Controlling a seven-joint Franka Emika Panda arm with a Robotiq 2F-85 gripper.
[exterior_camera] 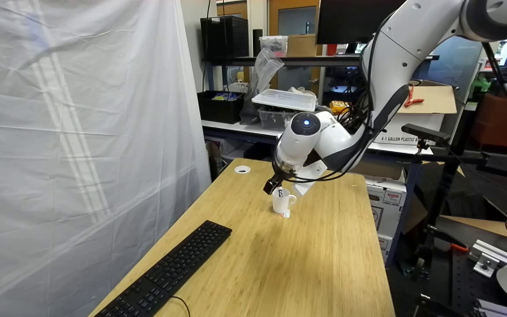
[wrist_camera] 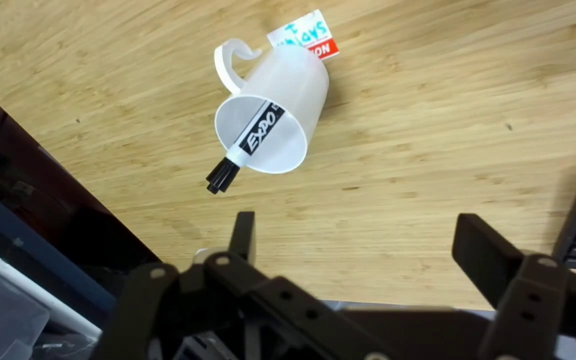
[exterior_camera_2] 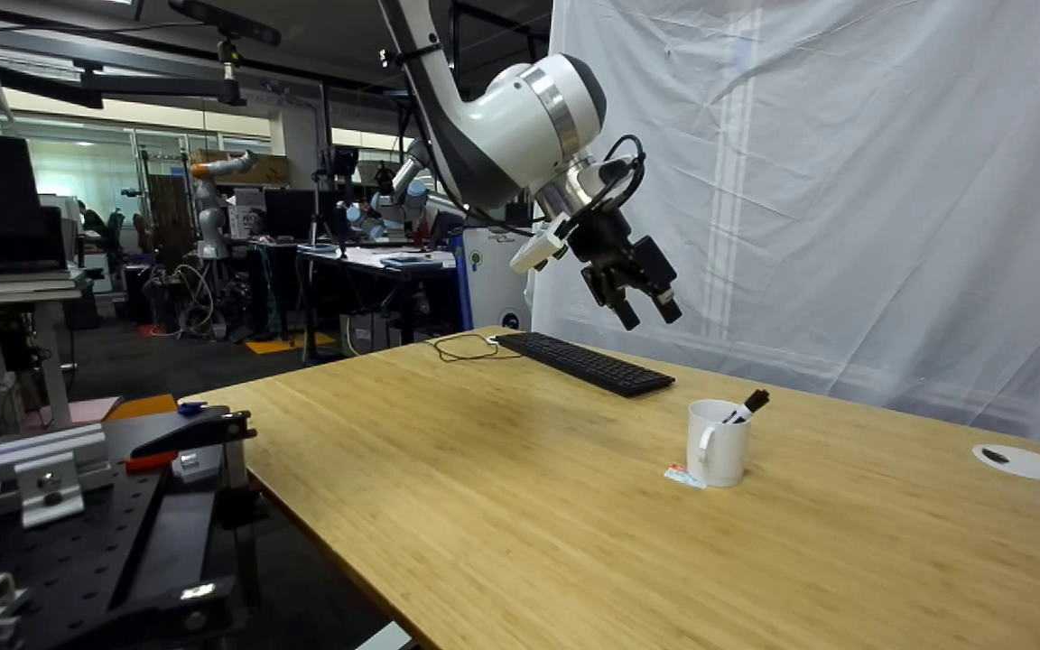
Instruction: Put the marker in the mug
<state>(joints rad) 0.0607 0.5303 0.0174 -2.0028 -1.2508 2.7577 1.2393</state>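
The white mug (exterior_camera: 281,204) stands upright on the wooden table in both exterior views (exterior_camera_2: 708,456) and shows in the wrist view (wrist_camera: 298,82). The marker (exterior_camera_2: 749,406) stands tilted inside the mug, its black cap end sticking out above the rim. The marker also shows in the wrist view (wrist_camera: 249,141), with its lower end hidden inside the mug. My gripper (exterior_camera_2: 648,318) is above the table, apart from the mug and the marker. In the wrist view its fingers (wrist_camera: 355,225) are wide apart with nothing between them.
A long black keyboard (exterior_camera: 170,268) with a cable lies along the table edge by the white curtain (exterior_camera: 82,132). A small printed label (exterior_camera_2: 684,476) lies at the mug's base. A flat white round object (exterior_camera_2: 1023,462) is on the table. Shelves with boxes stand behind (exterior_camera: 280,119).
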